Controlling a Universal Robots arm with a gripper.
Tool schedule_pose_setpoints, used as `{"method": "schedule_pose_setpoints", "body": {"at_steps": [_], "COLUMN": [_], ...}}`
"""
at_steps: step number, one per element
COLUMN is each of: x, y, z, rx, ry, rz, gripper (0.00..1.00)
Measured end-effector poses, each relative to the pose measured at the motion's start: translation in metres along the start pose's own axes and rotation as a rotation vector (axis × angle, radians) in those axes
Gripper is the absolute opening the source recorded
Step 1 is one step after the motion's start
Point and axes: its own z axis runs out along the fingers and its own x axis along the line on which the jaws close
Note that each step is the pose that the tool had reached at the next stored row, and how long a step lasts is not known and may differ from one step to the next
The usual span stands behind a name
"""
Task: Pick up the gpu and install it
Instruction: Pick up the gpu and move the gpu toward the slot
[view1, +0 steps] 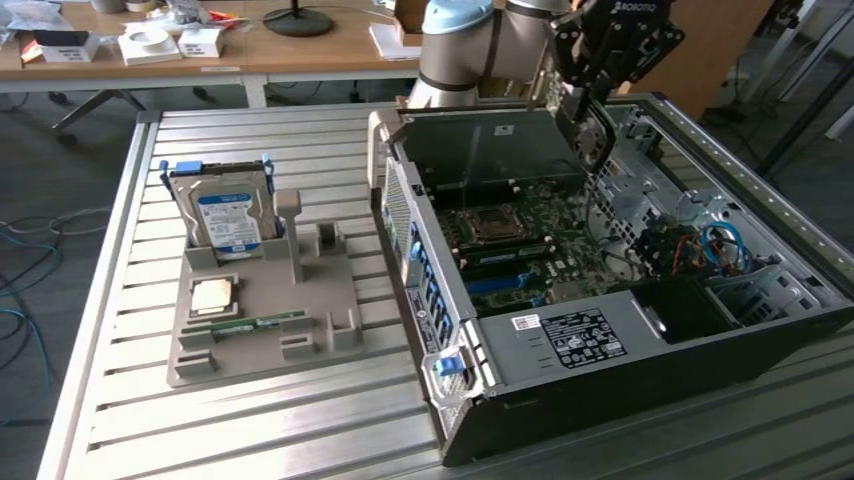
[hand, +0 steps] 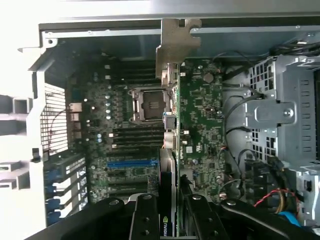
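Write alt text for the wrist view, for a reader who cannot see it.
The gripper clamps the gpu, a thin dark card seen edge-on with its silver bracket at the far end, over the motherboard inside the open computer case. The CPU socket lies just beside the card's line.
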Motion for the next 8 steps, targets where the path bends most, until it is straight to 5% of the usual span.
{"method": "schedule_pose_setpoints", "body": {"at_steps": [8], "x": [-0.026], "y": [0.0018], "z": [0.0007], "rx": [-0.0001], "ry": [0.0], "rz": [0.0], "gripper": [0.26]}}
